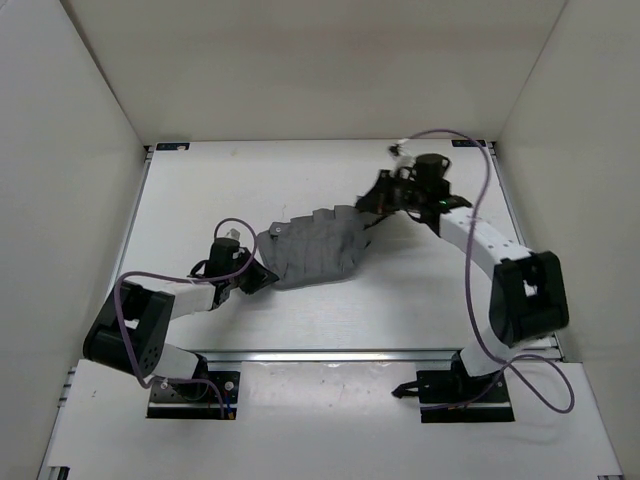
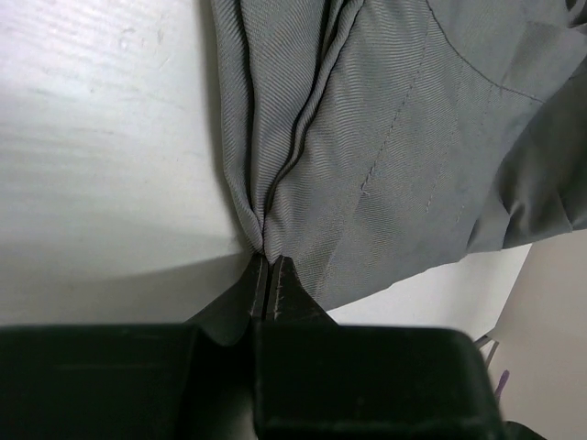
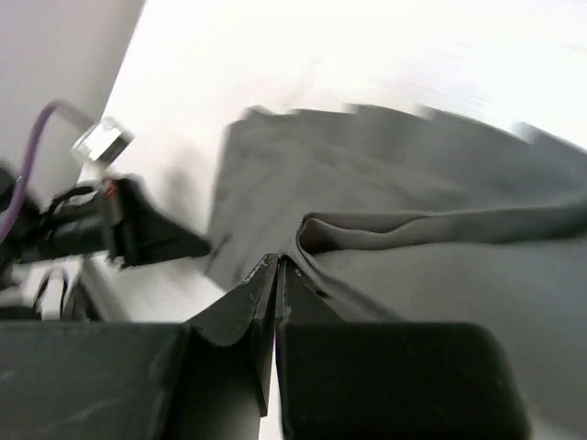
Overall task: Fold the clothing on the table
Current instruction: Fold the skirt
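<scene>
You're in a lab robot cell: white tabletop (image 1: 250, 190) boxed by plain white panels (image 1: 330, 60) on three sides, aluminium rail (image 1: 330, 355) along its near edge, two cabled arms (image 1: 150, 310) bolted there.

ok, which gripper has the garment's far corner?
The right gripper: it is shut on the far-right corner of the grey garment, well out across the table. The left gripper is shut on its near-left corner instead.

Overhead plus two wrist views
Each wrist camera looks closely past its jaws at the soft pleated mid-grey garment (image 2: 385, 137), which all views share.
</scene>
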Controlling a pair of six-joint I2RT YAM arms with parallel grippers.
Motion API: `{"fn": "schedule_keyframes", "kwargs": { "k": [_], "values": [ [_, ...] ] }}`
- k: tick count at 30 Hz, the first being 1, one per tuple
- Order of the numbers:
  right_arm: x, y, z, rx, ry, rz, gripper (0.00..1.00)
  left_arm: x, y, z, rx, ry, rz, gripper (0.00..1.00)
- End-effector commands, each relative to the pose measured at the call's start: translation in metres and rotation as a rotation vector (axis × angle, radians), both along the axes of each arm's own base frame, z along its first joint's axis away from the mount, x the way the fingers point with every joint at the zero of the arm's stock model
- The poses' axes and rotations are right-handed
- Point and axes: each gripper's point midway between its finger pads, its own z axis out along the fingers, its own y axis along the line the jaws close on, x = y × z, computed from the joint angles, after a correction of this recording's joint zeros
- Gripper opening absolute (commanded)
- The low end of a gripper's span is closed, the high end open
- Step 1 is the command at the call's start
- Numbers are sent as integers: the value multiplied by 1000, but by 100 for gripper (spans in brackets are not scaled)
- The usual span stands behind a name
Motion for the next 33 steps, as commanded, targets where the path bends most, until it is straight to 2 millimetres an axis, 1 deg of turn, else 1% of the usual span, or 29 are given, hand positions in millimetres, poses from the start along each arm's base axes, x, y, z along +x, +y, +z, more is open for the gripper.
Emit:
{"fn": "schedule_keyframes", "kwargs": {
  "k": [1,2,3,4,5,6,7,8,9,10,11,12,13,15,16,18,19,20,21,24,25,26,27,28,29,30,31,32,33],
  "values": [
    [-23,75,10,-26,-69,330,0,-5,6,5,-3,-22,17,0],
    [-31,98,5,-36,-55,411,0,-4,7,6,-3,-27,20,0],
    [-45,121,6,-44,-47,489,0,-7,9,3,1,-15,19,0],
    [-53,130,-10,-59,-18,547,0,-6,11,3,4,-20,25,0],
    [-62,149,-17,-60,0,607,0,-7,11,2,8,-19,24,0],
    [-74,164,-21,-78,9,660,0,-7,13,4,5,-22,30,0],
    [-82,177,-32,-99,36,697,0,-10,13,1,4,-11,29,0],
    [-88,181,-55,-119,91,715,0,-8,12,3,4,-22,22,0],
    [-95,190,-62,-124,106,737,0,-10,12,2,2,-15,25,0],
    [-107,198,-67,-118,118,766,0,-8,13,3,4,-19,32,0],
    [-117,202,-81,-111,159,776,0,-9,13,3,1,-18,30,0],
    [-124,207,-83,-96,159,801,0,-11,15,0,5,-12,34,0],
    [-131,211,-90,-94,174,812,0,-10,14,2,0,-15,31,0],
    [-140,215,-104,-105,214,814,0,-11,15,1,0,-15,33,0],
    [-139,217,-110,-109,215,814,0,-11,17,1,1,-16,37,0],
    [-143,218,-115,-100,242,827,0,-15,16,0,14,-16,23,0],
    [-142,219,-115,-96,244,832,0,-14,20,-1,23,-16,33,0],
    [-144,223,-115,-92,250,838,0,-17,17,0,14,-19,21,0],
    [-143,223,-117,-93,254,835,0,-20,19,-4,15,-4,24,0],
    [-144,229,-115,-73,260,855,0,-23,19,-3,5,-10,2,1],
    [-149,233,-115,-62,267,876,0,-25,21,-4,10,-8,3,2],
    [-142,232,-111,-51,272,868,0,-27,22,-4,13,-5,2,3],
    [-147,234,-112,-44,280,890,0,-26,22,-1,9,-18,-4,4],
    [-149,235,-104,-21,271,914,0,-27,24,0,6,-16,0,7],
    [-149,234,-95,0,251,917,0,-25,23,5,0,-34,-5,18],
    [-152,233,-91,17,243,919,0,-21,25,12,0,-57,4,30],
    [-149,229,-75,41,202,905,2,-23,26,16,1,-63,4,39],
    [-151,229,-53,59,146,906,5,-18,26,23,2,-83,8,45],
    [-146,222,-52,59,137,877,12,-17,27,31,2,-95,10,55]
  ]
}}
